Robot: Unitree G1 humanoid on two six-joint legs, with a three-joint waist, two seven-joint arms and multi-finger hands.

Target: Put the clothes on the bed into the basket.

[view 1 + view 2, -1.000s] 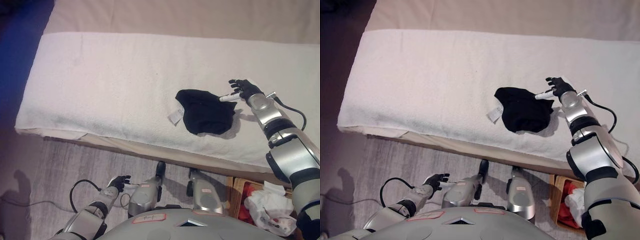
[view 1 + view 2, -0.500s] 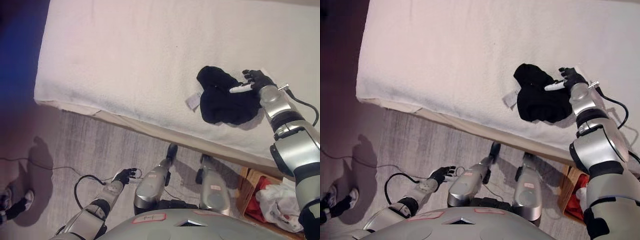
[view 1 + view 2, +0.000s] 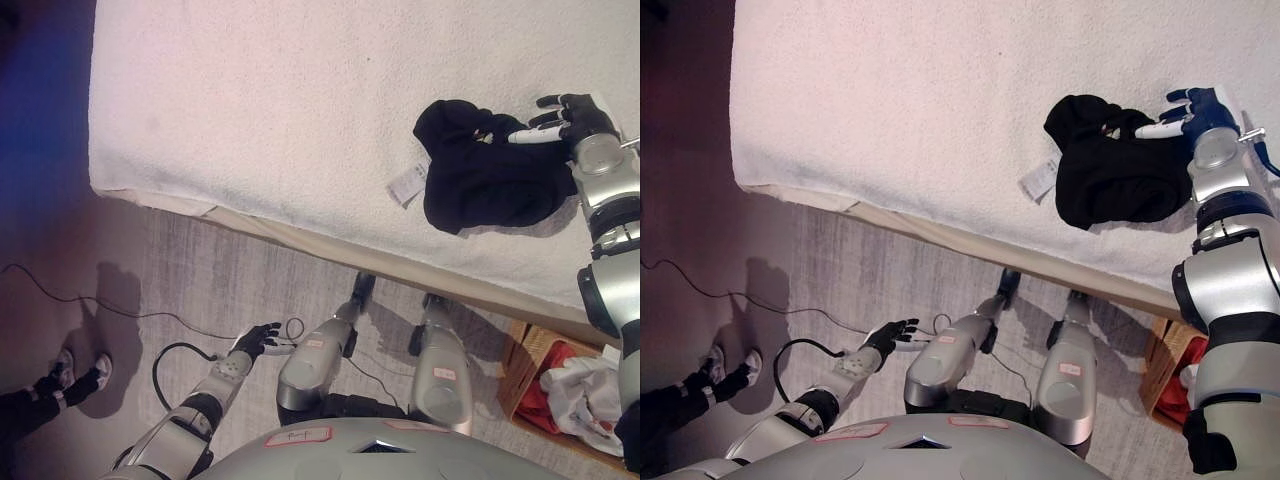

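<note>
L hand (image 3: 259, 340) is hanging low over the grey wood-look floor (image 3: 200, 270), nearest the camera, arm coming in from lower left; fingers are spreading loose and straight, holding nothing.

A person's shoes (image 3: 75, 375) are showing at the left edge on the floor, w/ dark trouser legs.

At lower right, the basket (image 3: 525, 350) is sitting on the floor just beside the bed edge, only partly in view; white and red clothes (image 3: 585, 385) are lying in it already.

Further out, R arm is reaching up along the right side over the bed (image 3: 300, 100). R hand (image 3: 565, 115) is resting at the far right corner of the black garment (image 3: 485, 170), palm down, fingers reaching left across the cloth's upper edge, one white-tipped finger lying flat on it. Fingers are looking fairly straight, not curling round the cloth; touching it, no clear pinch.

Black garment is lying crumpled on the bed's white towel-like cover, near the bed's front edge, right of centre. A white tag (image 3: 405, 186) is sticking out at its left side, lying on the cover.

Below the cover, a beige mattress side (image 3: 300, 240) is showing along the front edge.
</note>
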